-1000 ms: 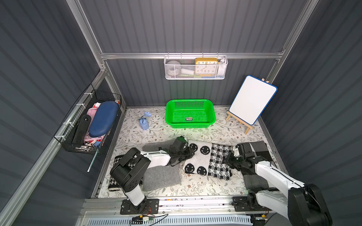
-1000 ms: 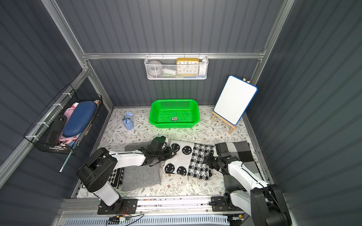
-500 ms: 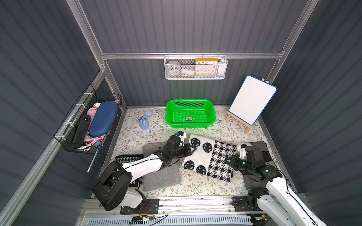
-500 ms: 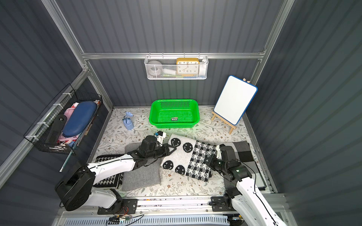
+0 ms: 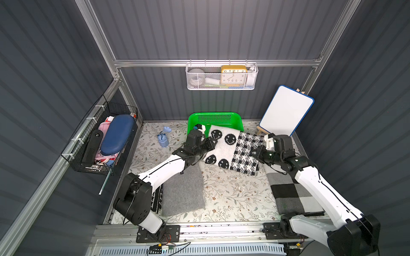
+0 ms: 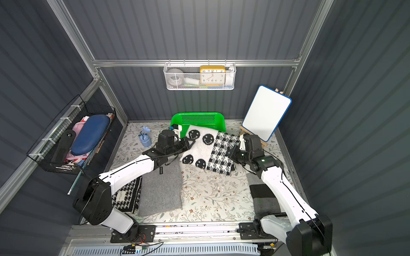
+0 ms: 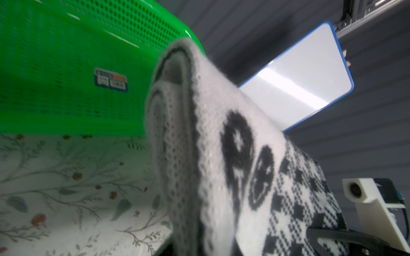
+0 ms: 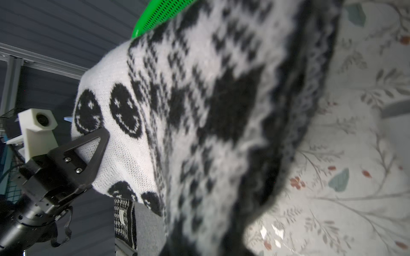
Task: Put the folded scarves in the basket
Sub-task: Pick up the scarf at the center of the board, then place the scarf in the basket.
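The folded scarf (image 5: 230, 150) (image 6: 206, 150) is white with black smiley faces on one half and black houndstooth on the other. It hangs above the floral table, held at both ends. My left gripper (image 5: 210, 144) (image 6: 186, 143) is shut on its smiley end, and my right gripper (image 5: 257, 153) (image 6: 231, 153) is shut on its houndstooth end. The scarf's far edge overlaps the front of the bright green basket (image 5: 215, 117) (image 6: 197, 117). In the left wrist view the scarf (image 7: 221, 177) fills the middle, with the basket (image 7: 66, 66) behind it. The scarf (image 8: 199, 110) hides most of my own jaws in both wrist views.
A grey folded cloth (image 5: 184, 190) and a houndstooth cloth (image 6: 126, 197) lie under the left arm. A grey-and-black checked cloth (image 5: 290, 192) lies under the right arm. A whiteboard on an easel (image 5: 286, 110) stands back right, and a small blue object (image 5: 163, 138) sits left of the basket. A black wire basket (image 5: 104, 141) and a white mesh basket (image 5: 221, 76) hang on the walls.
Both arms have raised the scarf off the table and carried it towards the back. Its far edge now reaches over the green basket's front.
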You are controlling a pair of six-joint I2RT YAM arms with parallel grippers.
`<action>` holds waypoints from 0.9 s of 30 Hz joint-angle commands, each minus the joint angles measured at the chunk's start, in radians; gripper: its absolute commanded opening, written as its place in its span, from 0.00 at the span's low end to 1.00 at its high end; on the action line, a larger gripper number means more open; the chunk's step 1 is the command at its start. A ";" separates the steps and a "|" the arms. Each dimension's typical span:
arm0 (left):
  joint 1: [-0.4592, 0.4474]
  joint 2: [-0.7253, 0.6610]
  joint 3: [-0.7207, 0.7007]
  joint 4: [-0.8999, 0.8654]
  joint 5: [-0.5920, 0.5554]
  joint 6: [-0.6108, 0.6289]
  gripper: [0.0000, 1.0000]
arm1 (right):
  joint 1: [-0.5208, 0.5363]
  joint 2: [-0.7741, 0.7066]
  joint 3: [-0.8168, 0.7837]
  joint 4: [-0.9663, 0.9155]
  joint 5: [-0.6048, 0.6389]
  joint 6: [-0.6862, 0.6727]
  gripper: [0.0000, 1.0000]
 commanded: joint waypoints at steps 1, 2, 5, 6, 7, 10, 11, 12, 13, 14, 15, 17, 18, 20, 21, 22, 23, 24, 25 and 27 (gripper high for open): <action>0.094 0.086 0.122 0.007 0.021 0.083 0.00 | 0.006 0.185 0.198 0.087 0.027 -0.069 0.00; 0.121 0.114 0.153 0.012 0.039 0.085 0.00 | 0.007 0.241 0.259 0.085 0.026 -0.080 0.00; 0.189 0.205 0.253 0.039 0.096 0.094 0.00 | 0.007 0.403 0.424 0.088 0.028 -0.106 0.00; 0.207 0.240 0.288 0.041 0.109 0.095 0.00 | 0.007 0.462 0.483 0.084 0.027 -0.114 0.00; 0.221 0.271 0.320 0.041 0.123 0.097 0.00 | 0.007 0.509 0.537 0.074 0.029 -0.123 0.00; 0.258 0.366 0.422 0.035 0.135 0.107 0.00 | 0.006 0.651 0.700 0.044 0.046 -0.147 0.00; 0.268 0.392 0.457 0.030 0.132 0.110 0.00 | 0.005 0.698 0.751 0.035 0.047 -0.155 0.00; 0.277 0.421 0.489 0.020 0.128 0.115 0.00 | 0.005 0.738 0.801 0.030 0.049 -0.161 0.00; 0.286 0.452 0.523 0.013 0.126 0.121 0.00 | 0.005 0.786 0.856 0.016 0.053 -0.166 0.00; 0.291 0.484 0.560 0.002 0.119 0.129 0.00 | 0.005 0.833 0.916 -0.005 0.059 -0.175 0.00; 0.295 0.519 0.601 -0.019 0.116 0.135 0.00 | 0.004 0.879 0.970 -0.016 0.068 -0.182 0.00; 0.298 0.580 0.682 -0.064 0.101 0.152 0.00 | 0.002 0.963 1.068 -0.069 0.070 -0.192 0.00; 0.298 0.607 0.718 -0.083 0.092 0.158 0.00 | 0.000 0.999 1.112 -0.082 0.110 -0.196 0.00; 0.297 0.645 0.769 -0.098 0.075 0.170 0.00 | -0.004 1.067 1.182 -0.104 0.123 -0.199 0.00; 0.297 0.660 0.787 -0.104 0.063 0.175 0.00 | -0.006 1.097 1.208 -0.112 0.129 -0.200 0.00; 0.298 0.672 0.801 -0.109 0.054 0.178 0.00 | -0.008 1.119 1.229 -0.124 0.138 -0.203 0.00; 0.297 0.687 0.817 -0.117 0.043 0.184 0.00 | -0.008 1.139 1.247 -0.135 0.146 -0.207 0.00; 0.297 0.703 0.831 -0.124 0.041 0.192 0.00 | -0.008 1.150 1.253 -0.142 0.157 -0.211 0.00; 0.298 0.715 0.842 -0.130 0.039 0.201 0.00 | -0.008 1.159 1.252 -0.145 0.165 -0.216 0.00; 0.298 0.742 0.863 -0.144 0.038 0.211 0.00 | -0.007 1.173 1.250 -0.161 0.181 -0.230 0.00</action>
